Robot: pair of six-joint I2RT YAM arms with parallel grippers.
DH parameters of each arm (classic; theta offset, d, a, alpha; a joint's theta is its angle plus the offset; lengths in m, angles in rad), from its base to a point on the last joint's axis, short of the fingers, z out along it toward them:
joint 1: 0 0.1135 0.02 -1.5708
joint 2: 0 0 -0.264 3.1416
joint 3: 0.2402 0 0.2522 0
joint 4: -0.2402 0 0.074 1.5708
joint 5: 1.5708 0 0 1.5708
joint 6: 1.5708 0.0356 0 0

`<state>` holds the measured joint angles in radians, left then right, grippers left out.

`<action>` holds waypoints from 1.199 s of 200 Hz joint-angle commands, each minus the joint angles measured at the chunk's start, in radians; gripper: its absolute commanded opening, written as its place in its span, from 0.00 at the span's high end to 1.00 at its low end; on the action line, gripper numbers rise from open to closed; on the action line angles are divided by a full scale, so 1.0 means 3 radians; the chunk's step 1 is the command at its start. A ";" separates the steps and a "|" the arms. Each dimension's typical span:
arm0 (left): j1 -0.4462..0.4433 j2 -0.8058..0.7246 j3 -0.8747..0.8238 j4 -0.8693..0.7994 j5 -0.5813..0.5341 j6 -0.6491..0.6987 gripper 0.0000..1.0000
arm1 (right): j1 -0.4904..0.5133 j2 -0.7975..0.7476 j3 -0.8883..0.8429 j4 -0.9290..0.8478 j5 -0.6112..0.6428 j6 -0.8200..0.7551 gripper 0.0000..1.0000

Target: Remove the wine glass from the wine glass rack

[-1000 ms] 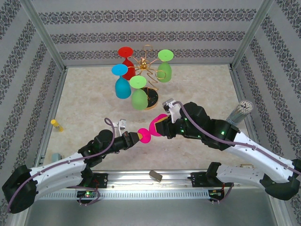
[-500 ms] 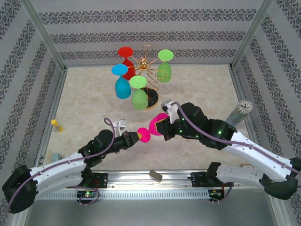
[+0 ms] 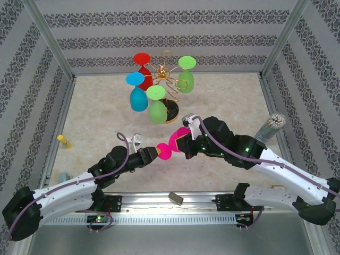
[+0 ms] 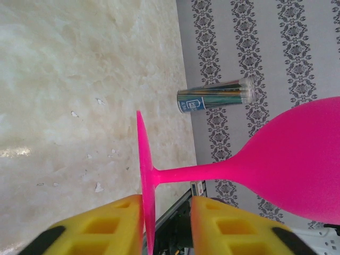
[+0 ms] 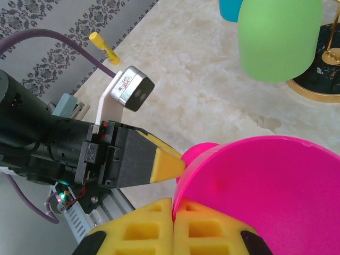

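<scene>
Mid-frame, the right gripper (image 3: 184, 145) pinched the pink glass (image 3: 176, 139) by its rim; the left gripper (image 3: 154, 153) gaped slightly around its foot.

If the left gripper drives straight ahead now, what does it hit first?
The pink glass: its foot stands edge-on between the left gripper's open jaws, so the stem likely meets a finger first.

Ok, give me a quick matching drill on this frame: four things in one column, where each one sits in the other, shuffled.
Things:
1. pink wine glass
2. blue wine glass
3. yellow tube
4. tube of sticks

Places:
a. near the table's left edge
b. hanging bowl-down from the wine glass rack
c. near the table's right edge
d. rim pinched by the right gripper

Pairs: 1-d, 2-b, 3-a, 4-c.
</scene>
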<state>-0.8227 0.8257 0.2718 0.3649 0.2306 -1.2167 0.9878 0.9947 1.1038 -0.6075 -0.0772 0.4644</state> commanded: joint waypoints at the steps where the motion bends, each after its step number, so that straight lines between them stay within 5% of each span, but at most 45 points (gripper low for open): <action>1: 0.0032 -0.0123 0.0135 -0.0355 -0.0086 0.0029 0.59 | -0.0023 0.0023 -0.0008 -0.0054 0.0168 -0.0104 1.00; 91: 0.0032 -0.0554 0.0887 -0.2804 -0.0719 0.0676 0.58 | -0.0304 0.0630 0.0178 -0.0188 0.0550 -0.0292 1.00; 240: 0.0037 -0.0206 0.1221 -0.3205 -0.0897 0.1011 0.57 | -0.0735 0.1399 0.0390 -0.0107 0.0774 -0.0469 1.00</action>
<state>-0.8227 0.7658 0.6113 -0.5549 -0.0105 -0.9417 0.7803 1.3853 1.1873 -0.6544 0.1242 0.3393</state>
